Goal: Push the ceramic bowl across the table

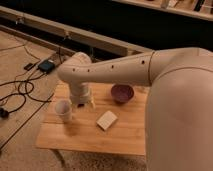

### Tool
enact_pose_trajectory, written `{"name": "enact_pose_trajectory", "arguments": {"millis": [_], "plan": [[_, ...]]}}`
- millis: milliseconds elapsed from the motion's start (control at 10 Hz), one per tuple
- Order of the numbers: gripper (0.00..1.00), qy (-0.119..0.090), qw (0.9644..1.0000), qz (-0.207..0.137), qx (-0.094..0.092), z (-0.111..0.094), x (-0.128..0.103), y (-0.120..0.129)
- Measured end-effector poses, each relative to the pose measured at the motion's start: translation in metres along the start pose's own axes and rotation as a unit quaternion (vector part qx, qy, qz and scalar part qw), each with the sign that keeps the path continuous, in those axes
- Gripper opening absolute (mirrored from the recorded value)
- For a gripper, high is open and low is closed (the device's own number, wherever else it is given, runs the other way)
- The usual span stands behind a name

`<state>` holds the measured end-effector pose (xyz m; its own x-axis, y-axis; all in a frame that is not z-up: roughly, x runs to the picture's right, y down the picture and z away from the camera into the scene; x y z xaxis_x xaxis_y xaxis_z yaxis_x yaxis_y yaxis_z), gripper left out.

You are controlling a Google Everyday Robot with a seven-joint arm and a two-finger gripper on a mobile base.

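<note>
The ceramic bowl (122, 93), small, round and dark maroon, sits on the far side of the bamboo-topped table (90, 137), right of centre. My white arm reaches in from the right and bends down over the table's far left part. The gripper (82, 102) hangs below the wrist, well above the tabletop, left of the bowl and apart from it. It stands between the white cup and the bowl.
A white cup (63, 110) stands near the table's left edge. A flat cream block (106, 120) lies in the middle. Black cables (20, 90) and a small dark box (47, 65) lie on the floor to the left. A low ledge runs behind.
</note>
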<state>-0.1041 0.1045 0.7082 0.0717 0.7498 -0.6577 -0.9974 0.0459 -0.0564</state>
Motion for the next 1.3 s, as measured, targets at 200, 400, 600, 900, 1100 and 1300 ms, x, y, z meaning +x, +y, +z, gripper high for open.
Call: {"name": "enact_pose_trajectory", "arguments": {"millis": [200,400,600,900,1100,1300], "plan": [[0.65,-0.005,1.0,-0.003,-0.003,0.01,-0.009,-0.005],[0.65,-0.018,0.9997,-0.008,-0.014,0.023,-0.023,-0.012],[0.65,-0.027,0.9995,-0.006,-0.017,0.044,-0.034,-0.03],[0.65,-0.019,0.9994,0.027,-0.01,0.083,-0.042,-0.076],[0.65,-0.014,0.9988,0.047,-0.008,0.101,-0.048,-0.101],[0.65,-0.011,0.998,0.06,-0.014,0.116,-0.059,-0.126]]}}
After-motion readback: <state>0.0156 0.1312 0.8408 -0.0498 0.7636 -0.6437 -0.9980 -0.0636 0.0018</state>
